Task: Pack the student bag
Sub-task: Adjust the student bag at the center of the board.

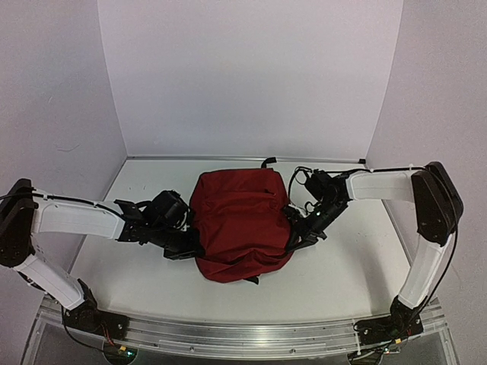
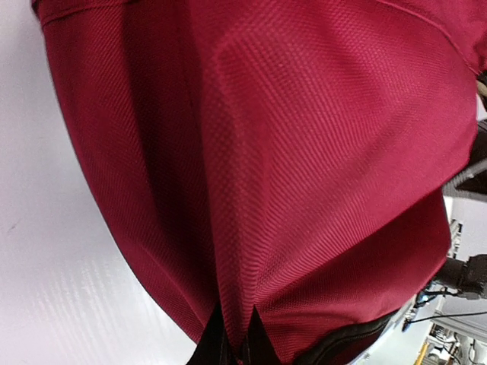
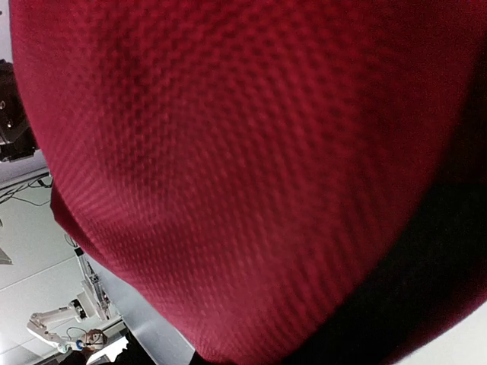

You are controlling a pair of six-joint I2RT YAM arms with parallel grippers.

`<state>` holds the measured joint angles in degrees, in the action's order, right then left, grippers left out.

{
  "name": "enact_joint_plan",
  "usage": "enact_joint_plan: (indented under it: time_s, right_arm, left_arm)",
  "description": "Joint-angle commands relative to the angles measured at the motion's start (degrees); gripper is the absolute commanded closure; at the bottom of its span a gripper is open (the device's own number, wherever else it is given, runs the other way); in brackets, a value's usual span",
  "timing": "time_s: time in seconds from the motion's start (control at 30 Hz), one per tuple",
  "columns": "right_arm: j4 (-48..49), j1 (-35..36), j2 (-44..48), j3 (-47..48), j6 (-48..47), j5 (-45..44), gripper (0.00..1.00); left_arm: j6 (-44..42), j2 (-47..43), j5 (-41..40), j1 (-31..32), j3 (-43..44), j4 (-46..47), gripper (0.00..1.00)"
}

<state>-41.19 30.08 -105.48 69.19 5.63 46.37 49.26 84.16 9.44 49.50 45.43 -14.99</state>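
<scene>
The student bag (image 1: 240, 220), dark red fabric with black trim, lies in the middle of the white table (image 1: 342, 266). My left gripper (image 1: 192, 246) is at the bag's near left side. In the left wrist view its two black fingertips (image 2: 236, 338) are shut on a pinched fold of the red fabric (image 2: 304, 152). My right gripper (image 1: 299, 231) presses against the bag's right side. Red fabric (image 3: 228, 152) fills the right wrist view and hides that gripper's fingers, so I cannot see whether they hold any cloth.
A black strap (image 1: 268, 161) pokes out behind the bag near the back wall. White walls close the table in on three sides. An aluminium rail (image 1: 243, 334) runs along the near edge between the arm bases.
</scene>
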Motion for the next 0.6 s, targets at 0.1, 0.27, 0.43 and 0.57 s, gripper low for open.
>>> enact_joint_plan:
  time_s: [0.1, 0.27, 0.43, 0.57]
  right_arm:
    - [-5.2, -9.1, 8.9, -5.8, -4.9, -8.6, 1.00]
    - [-5.7, -8.9, 9.8, -8.5, -6.2, -6.7, 1.00]
    - [-6.6, -8.9, 11.4, -9.2, -8.2, -7.6, 1.00]
    - [-7.0, -8.7, 9.0, -9.2, -8.0, -4.1, 1.00]
  left_arm:
    - [-3.8, -8.6, -4.1, -6.7, -1.5, -7.8, 1.00]
    - [-7.5, -3.8, -3.5, -6.6, 1.9, -9.7, 1.00]
    - [-8.5, -0.6, -2.5, -6.7, 1.1, -7.9, 1.00]
    - [-9.1, 0.7, -1.2, -6.7, 0.8, -7.0, 0.91]
